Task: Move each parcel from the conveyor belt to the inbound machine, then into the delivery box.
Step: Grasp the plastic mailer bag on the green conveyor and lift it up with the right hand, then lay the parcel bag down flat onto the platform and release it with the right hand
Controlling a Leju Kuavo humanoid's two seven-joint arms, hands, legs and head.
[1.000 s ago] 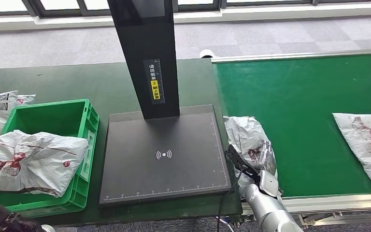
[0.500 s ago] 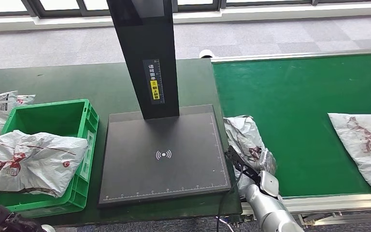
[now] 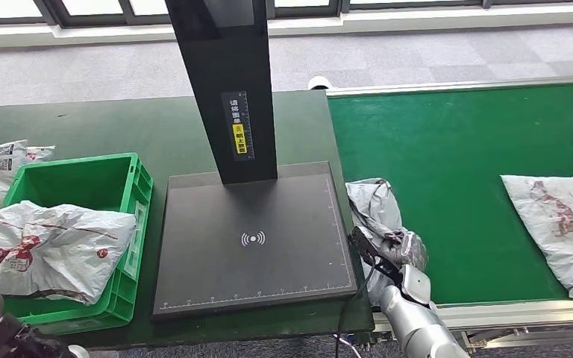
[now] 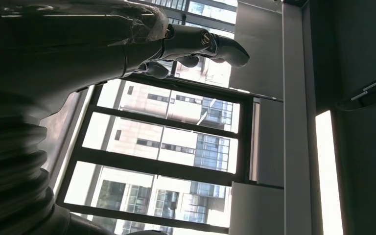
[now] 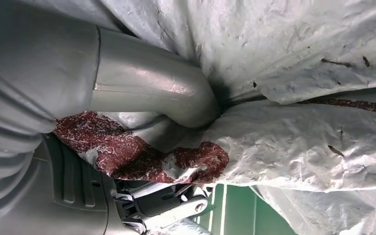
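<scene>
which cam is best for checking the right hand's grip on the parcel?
Right wrist view: the thumb presses into the parcel. Head view shows the right hand at that parcel's near end, fingers unclear. Left wrist view faces windows.

the right hand [image 3: 379,250] has bunched the near parcel [image 3: 377,210]; the far parcel [image 3: 559,224] rode leftward.

Head view looks down from high at the belt [image 3: 455,149]. Right wrist view sits very close against the parcel [image 5: 284,122] seen at 5 o'clock from the head. Left wrist view faces windows [image 4: 176,147].
</scene>
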